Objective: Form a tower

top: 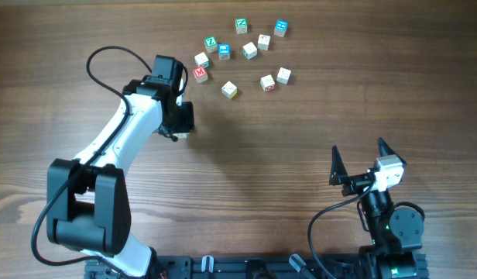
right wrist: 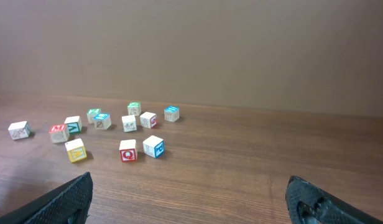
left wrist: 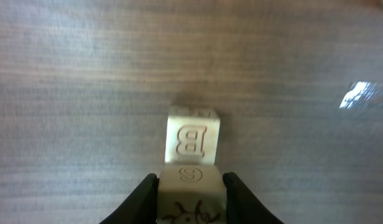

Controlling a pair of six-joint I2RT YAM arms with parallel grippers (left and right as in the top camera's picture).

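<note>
1. The left claw (left wrist: 191,182) is pinching a single cube above another cube. Its two smooth, black, tapering fingers (left wrist: 137,200) press opposite sides of the cube nearest the wrist camera.
2. The gripped cube is pale cream wood with softened edges. One face carries an outlined "6" in a ring. The face closer to the lens has a dark line drawing, cut off by the frame.
3. Just beyond it, lower down and apart from it, sits a second cream cube with an outlined "B". Past that shows a sliver of another pale face, too foreshortened to read.
4. From the wrist view the held cube overlaps the edge of the lower one.
5. The lower cube is left of the middle of the counter (top: 300,116), under the left claw, which hides it from overhead.
6. The counter is brown wood with fine, straight grain and a mostly matt surface.
7. Loose cubes (top: 249,50) lie scattered toward the far edge, well apart from these two. They are small wooden blocks with green, blue, red and yellow printed faces.
8. The right claw (top: 358,147) is spread wide near the right front of the counter. Its dark pointed fingers grip nothing.
</note>
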